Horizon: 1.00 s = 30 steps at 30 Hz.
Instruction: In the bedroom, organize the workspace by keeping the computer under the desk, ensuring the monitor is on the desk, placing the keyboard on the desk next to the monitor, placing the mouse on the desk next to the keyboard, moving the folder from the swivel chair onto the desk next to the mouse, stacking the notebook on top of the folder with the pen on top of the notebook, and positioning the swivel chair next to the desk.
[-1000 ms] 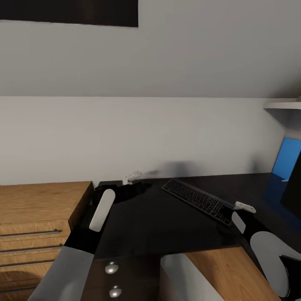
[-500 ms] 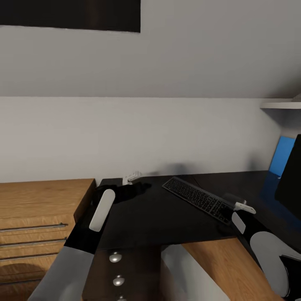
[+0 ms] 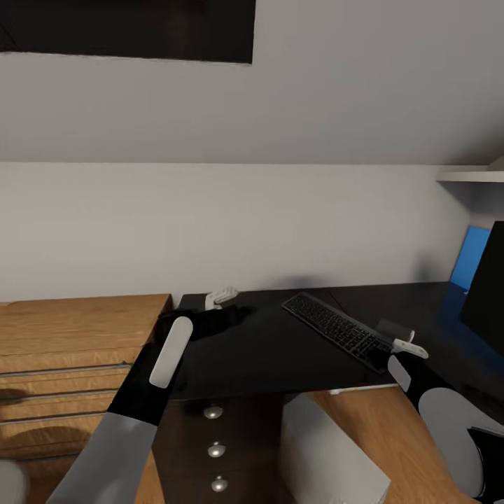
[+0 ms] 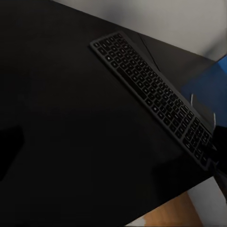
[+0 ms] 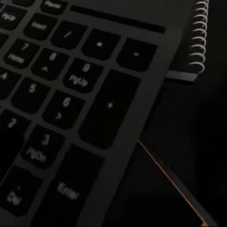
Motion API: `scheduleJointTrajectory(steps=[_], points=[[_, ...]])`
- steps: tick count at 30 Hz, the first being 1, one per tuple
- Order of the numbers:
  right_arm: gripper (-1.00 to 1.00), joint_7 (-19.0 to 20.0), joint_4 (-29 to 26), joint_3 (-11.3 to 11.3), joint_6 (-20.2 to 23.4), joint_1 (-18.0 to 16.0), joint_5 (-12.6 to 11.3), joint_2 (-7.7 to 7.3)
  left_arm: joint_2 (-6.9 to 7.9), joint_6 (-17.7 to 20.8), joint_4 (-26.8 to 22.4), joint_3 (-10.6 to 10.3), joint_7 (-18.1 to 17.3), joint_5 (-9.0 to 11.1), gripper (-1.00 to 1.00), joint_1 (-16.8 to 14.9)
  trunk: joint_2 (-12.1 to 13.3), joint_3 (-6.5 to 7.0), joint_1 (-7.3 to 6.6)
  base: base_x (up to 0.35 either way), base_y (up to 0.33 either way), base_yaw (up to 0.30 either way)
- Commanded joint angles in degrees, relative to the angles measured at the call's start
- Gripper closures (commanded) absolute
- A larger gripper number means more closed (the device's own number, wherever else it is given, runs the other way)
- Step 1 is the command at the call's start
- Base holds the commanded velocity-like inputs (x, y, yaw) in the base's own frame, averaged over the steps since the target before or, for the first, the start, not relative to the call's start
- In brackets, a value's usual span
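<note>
The black keyboard (image 3: 339, 329) lies at an angle on the black desk (image 3: 266, 357); it also runs across the left wrist view (image 4: 151, 94). My right gripper (image 3: 406, 343) hovers at the keyboard's right end, right over its number pad (image 5: 71, 109). Beside that end lies a spiral-bound notebook (image 5: 201, 33). My left gripper (image 3: 222, 296) hangs over the desk's back left corner, apart from the keyboard. The black monitor (image 3: 490, 287) stands at the right edge, with a bright blue flat shape (image 3: 469, 257) behind it, perhaps the folder. A light-grey computer (image 3: 329, 455) stands under the desk.
A wooden chest (image 3: 70, 364) with long bar handles adjoins the desk on the left. Three desk drawers with round silver knobs (image 3: 217, 450) face me. A white shelf (image 3: 472, 175) juts from the wall at the right. The wall runs close behind the desk.
The whole picture has shifted: the camera has drawn back and turned, bringing more of the drawers, the computer and the monitor into view. Both arms hold the same pose.
</note>
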Motion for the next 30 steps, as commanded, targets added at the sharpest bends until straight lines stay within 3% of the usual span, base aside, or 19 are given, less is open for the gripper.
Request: scheduleJointTrajectory(steps=[1, 25, 30], points=[[-1.0, -0.28, 1.05, 0.17, 0.17, 0.01, -1.04, 0.02, 0.0, 0.14, -0.05, -0.02, 0.56, 0.63, -1.0, -0.04, -0.03, -0.07, -0.02, -0.152, 0.25, 0.0], [-1.0, -0.28, 0.99, 0.17, -0.11, 0.01, -1.03, 0.37, -0.06, 0.14, -0.1, -0.02, 0.56, 0.64, -1.0, -0.05, -0.03, -0.07, -0.02, -0.07, 0.075, 0.0], [-1.0, -0.28, 0.96, 0.17, -0.23, 0.01, -1.04, 0.37, -0.01, 0.14, -0.06, 0.04, 0.64, 0.6, -1.0, -0.07, 1.98, 0.82, -1.12, -0.001, 0.0, 0.0]])
